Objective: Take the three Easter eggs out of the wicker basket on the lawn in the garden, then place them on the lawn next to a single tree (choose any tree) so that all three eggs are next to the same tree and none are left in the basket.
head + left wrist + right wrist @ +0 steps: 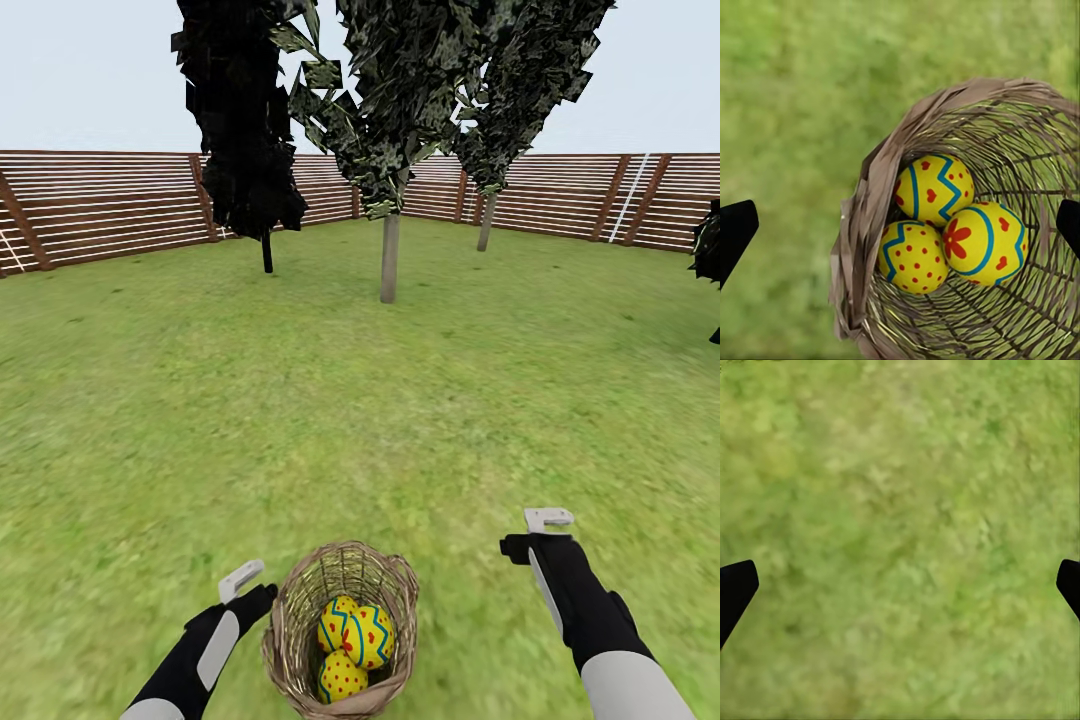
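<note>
- As the eggs (945,229) lie touching in the basket (290,620), grasping one may push the others or tip it.
- Left gripper (243,580) and right gripper (547,520) are both spread wide, holding nothing.

- Flat, even daylight, bright in every view; pale washed-out sky (90,70), no visible light source.
- No cast shadows: none under the trees or on the lawn (300,420) beside the wicker basket (300,600).
- No glare or hotspots; Easter eggs (945,225) saturated and sharp in left wrist view.
- Grass texture smeared and mottled, worst in right wrist view, soft throughout.
- Head view is wide-angle: fence (100,205) rails bow and the ground stretches toward the edges.
- Foliage (240,120) renders near-black and blocky.
</note>
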Available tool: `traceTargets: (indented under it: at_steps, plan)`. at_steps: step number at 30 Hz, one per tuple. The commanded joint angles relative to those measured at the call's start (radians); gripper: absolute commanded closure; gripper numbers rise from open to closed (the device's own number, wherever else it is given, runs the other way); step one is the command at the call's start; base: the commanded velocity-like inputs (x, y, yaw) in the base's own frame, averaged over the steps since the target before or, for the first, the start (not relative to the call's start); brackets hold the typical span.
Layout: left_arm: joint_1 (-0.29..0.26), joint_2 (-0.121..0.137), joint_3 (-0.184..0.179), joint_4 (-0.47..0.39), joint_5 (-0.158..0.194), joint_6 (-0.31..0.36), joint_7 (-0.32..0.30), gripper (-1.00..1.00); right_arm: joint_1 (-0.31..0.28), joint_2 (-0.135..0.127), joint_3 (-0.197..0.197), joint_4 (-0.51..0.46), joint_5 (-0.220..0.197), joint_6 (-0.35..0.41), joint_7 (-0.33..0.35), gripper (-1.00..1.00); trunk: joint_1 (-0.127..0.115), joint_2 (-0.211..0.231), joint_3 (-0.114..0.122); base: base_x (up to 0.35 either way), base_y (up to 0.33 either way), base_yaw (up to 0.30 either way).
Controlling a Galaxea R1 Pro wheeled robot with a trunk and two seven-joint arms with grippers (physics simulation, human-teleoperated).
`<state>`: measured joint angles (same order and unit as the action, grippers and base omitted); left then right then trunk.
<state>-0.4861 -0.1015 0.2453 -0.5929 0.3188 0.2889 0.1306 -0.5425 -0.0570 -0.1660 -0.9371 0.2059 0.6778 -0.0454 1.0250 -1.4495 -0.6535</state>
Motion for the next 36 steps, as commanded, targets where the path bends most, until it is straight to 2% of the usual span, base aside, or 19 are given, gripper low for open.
traceTargets:
  at_steps: [1,4,28,31,35,36]
  plan:
    - [0.0,-0.001,0.003,-0.003,0.011,0.006,0.004,-1.0,-0.001,0.0,0.0,-0.001,0.002,0.005,-0.001,-1.0,0.0,-0.001,-0.001,0.0,0.0,0.0]
    - [0.0,-0.002,0.003,-0.002,0.01,0.006,0.004,-1.0,-0.001,0.0,0.0,0.0,0.002,0.004,-0.001,-1.0,0.0,-0.001,-0.001,0.0,0.0,0.0]
    - [0.0,-0.005,0.003,0.013,0.011,0.006,0.006,-1.0,-0.001,-0.004,-0.001,-0.001,-0.001,0.004,0.003,-1.0,0.092,-0.169,-0.076,0.0,0.0,0.0]
    - [0.0,-0.006,0.003,0.013,0.01,0.006,0.005,-1.0,-0.001,-0.007,-0.005,-0.003,-0.018,0.005,0.058,-1.0,0.103,-0.19,-0.086,0.0,0.0,0.0]
    - [0.0,-0.006,0.002,0.013,0.01,0.006,0.005,-1.0,-0.001,-0.022,-0.016,-0.005,-0.052,0.006,0.198,-1.0,0.119,-0.218,-0.098,0.0,0.0,0.0]
    - [0.0,-0.007,0.002,0.013,0.01,0.006,0.005,-1.0,-0.001,-0.035,-0.023,-0.005,-0.062,0.006,0.245,-1.0,0.123,-0.225,-0.101,0.0,0.0,0.0]
